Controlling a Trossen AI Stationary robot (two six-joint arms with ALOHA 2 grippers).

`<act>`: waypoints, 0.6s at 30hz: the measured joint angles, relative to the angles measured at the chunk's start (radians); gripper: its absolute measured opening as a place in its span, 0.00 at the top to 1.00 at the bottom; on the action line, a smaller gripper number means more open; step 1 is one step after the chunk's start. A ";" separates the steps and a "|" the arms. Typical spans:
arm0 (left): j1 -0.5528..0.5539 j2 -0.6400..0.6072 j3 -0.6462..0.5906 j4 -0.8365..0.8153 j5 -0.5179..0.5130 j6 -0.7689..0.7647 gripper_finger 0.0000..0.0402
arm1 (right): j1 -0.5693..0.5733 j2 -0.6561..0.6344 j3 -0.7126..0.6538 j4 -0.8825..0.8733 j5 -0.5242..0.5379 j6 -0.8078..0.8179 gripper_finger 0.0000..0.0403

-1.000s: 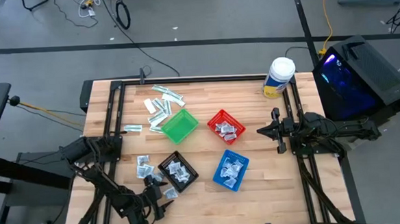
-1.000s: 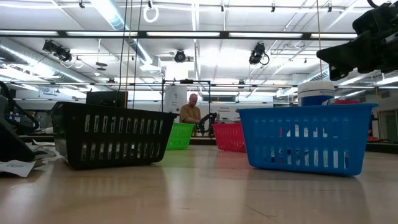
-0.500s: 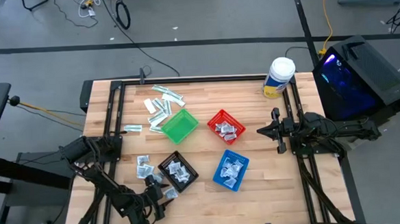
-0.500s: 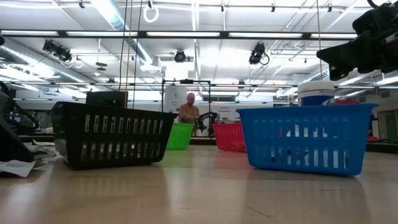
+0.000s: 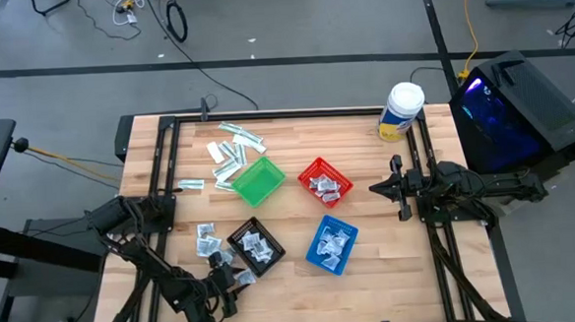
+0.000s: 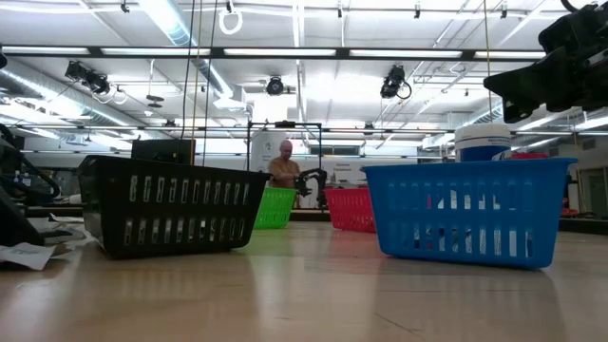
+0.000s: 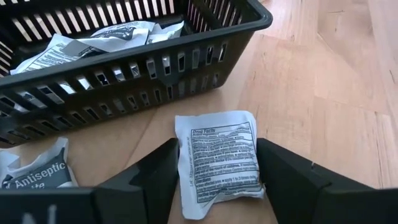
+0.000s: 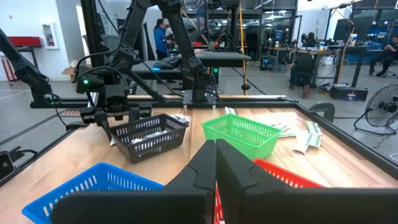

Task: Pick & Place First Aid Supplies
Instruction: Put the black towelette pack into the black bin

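A white sachet with printed text lies flat on the table just outside the black basket. My left gripper is open, low over the table's near left part, one finger on each side of this sachet. Another sachet, printed "Antiseptic", lies beside it. More sachets lie left of the black basket, and long strips lie at the far left. My right gripper waits shut at the right, above the table. My left gripper's fingers stand right at the sachet's two long edges, coming slanting down from the near side. Whether they touch it I cannot tell. The sachet lies flat on the table.
The green basket, red basket and blue basket stand mid-table, the red and blue holding packets. A white-lidded tub stands at the far right. A person shows far behind the table.
My left gripper's fingers have drawn closer together around the sachet, with the hand staying in place.
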 joint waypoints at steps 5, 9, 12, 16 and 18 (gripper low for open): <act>-0.008 0.001 0.000 -0.001 -0.001 0.000 0.46 | 0.000 0.000 0.000 0.000 0.000 0.000 0.97; -0.009 0.001 0.000 -0.001 -0.001 0.000 0.48 | 0.000 0.000 0.000 0.000 0.000 0.000 0.97; -0.010 0.001 0.000 -0.001 0.000 0.000 0.52 | 0.000 0.000 0.000 0.000 0.000 0.000 0.97; -0.013 0.000 0.000 -0.001 0.001 0.000 0.53 | 0.000 0.000 0.000 0.000 0.000 0.000 0.97; -0.019 0.001 0.000 -0.001 0.000 0.001 0.53 | 0.000 0.000 0.000 0.000 0.000 0.000 0.97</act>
